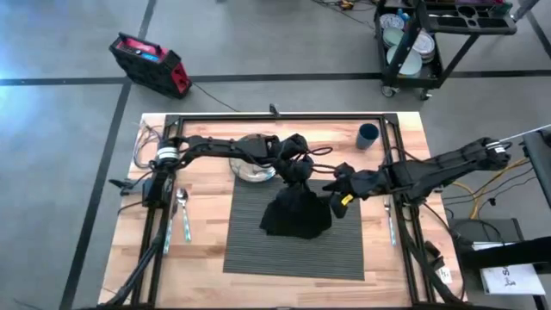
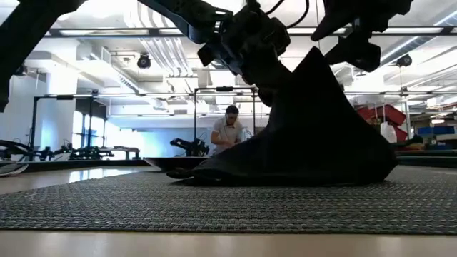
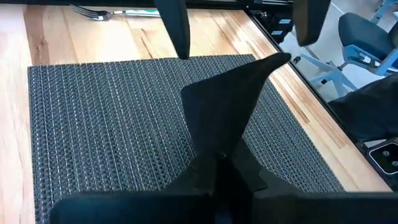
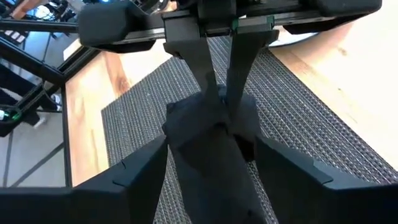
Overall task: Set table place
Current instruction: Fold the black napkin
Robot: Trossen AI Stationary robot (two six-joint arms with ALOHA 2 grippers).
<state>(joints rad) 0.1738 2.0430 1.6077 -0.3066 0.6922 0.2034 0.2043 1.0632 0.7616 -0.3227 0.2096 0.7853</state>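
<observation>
Red case [image 1: 148, 63] on floor; cart w/ plates [image 1: 411, 39] (behind table).

My fingers [image 4: 149, 177] are matt black, and so is the napkin [image 1: 295, 215] bunched at the centre of the high view, plain and unpatterned. Under it the placemat [image 1: 258, 245] is dark grey, woven in fine ribbed stripes with pale flecks. The table [image 1: 202, 267] is light, honey-toned butcher-block wood in long strips, framed in black tube. At upper right of the mat stands a dark blue cup [image 1: 368, 136]. At left lies a silver spoon [image 1: 182, 212]. In the upper left of the frame a red-and-black case [image 1: 148, 63] sits on grey floor.
</observation>
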